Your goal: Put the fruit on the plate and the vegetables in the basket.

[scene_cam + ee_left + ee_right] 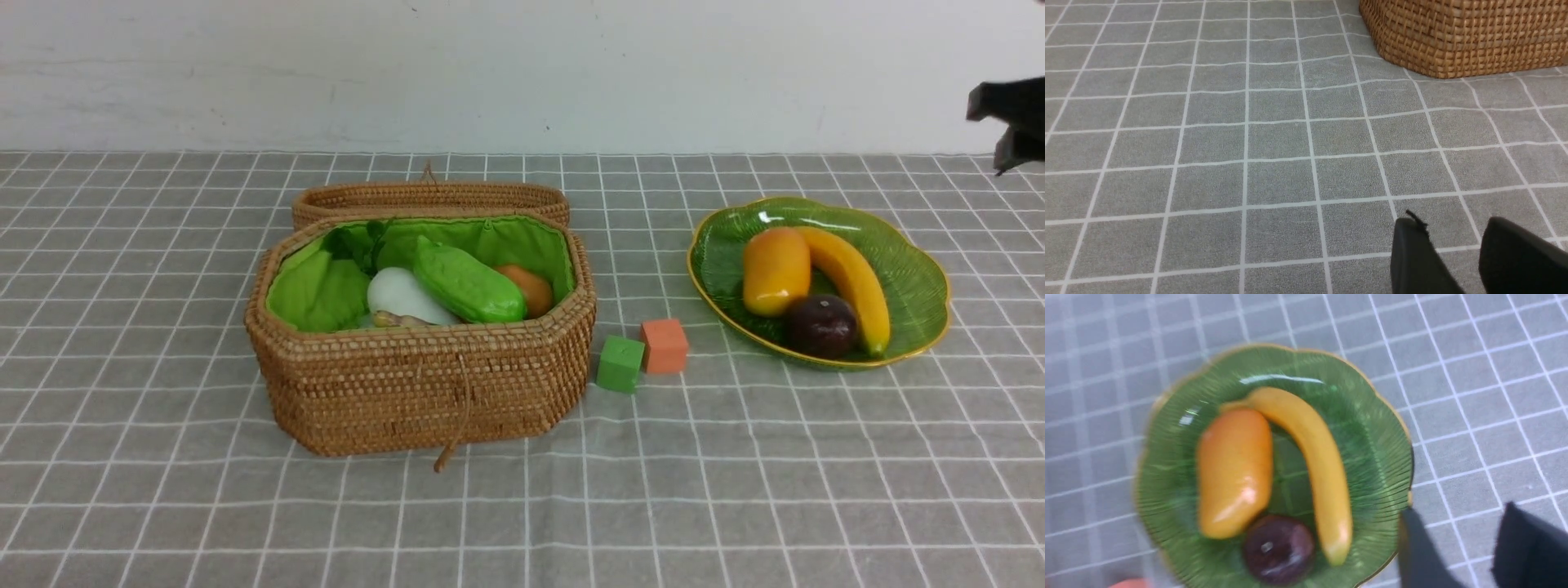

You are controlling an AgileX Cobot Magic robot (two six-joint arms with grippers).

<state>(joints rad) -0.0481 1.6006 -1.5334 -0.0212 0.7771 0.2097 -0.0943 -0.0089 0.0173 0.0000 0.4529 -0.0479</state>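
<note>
the basket [420, 384] is left open, lid back, so the vegetables [457, 290] can be kept inside. the fruit [804, 290] is gathered on the plate [918, 282], so sorting is judged done. the right gripper [1457, 555] and left gripper [1453, 257] are seen parted, holding nothing.

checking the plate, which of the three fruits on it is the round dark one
The small purple fruit, at the plate's near edge. It is round and dark, while the mango is an orange-yellow oval and the banana is long, curved and yellow.
</note>
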